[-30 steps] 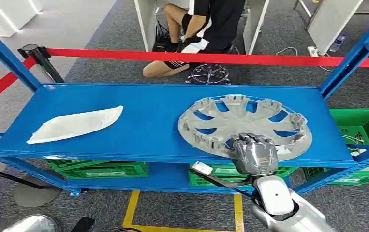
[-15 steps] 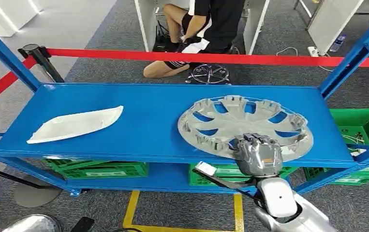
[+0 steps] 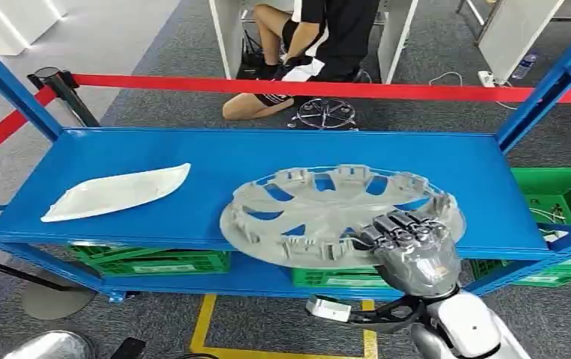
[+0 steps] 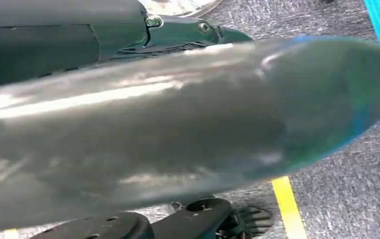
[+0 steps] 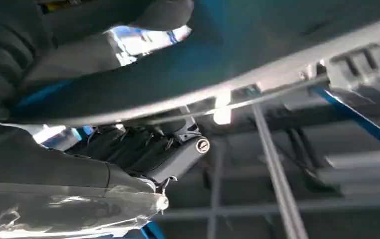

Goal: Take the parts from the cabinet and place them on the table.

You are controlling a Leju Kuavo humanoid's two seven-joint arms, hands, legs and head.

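A large grey hubcap (image 3: pixel 334 213) hangs tilted over the front edge of the blue shelf (image 3: pixel 230 161), its near side past the edge. My right hand (image 3: pixel 409 247) grips its near right rim, fingers curled over the top. In the right wrist view the hubcap's rim (image 5: pixel 287 67) runs across the picture, with dark fingers (image 5: pixel 143 149) under it. A white curved part (image 3: pixel 117 192) lies flat on the shelf's left side. My left arm hangs low at the lower left; the left wrist view gives only a dark piece of my left hand (image 4: pixel 78 30), its fingers hidden.
Blue uprights (image 3: pixel 544 90) frame the shelf at both ends. Green crates (image 3: pixel 559 194) stand on the lower level and at the right. A red barrier tape (image 3: pixel 304 88) runs behind the rack, and a person (image 3: pixel 304 45) crouches beyond it. Yellow floor tape (image 3: pixel 203 321) lies below.
My right hand has pulled the hubcap towards me and to the left, so it now overhangs the shelf's front edge and is tilted. The white part has not moved.
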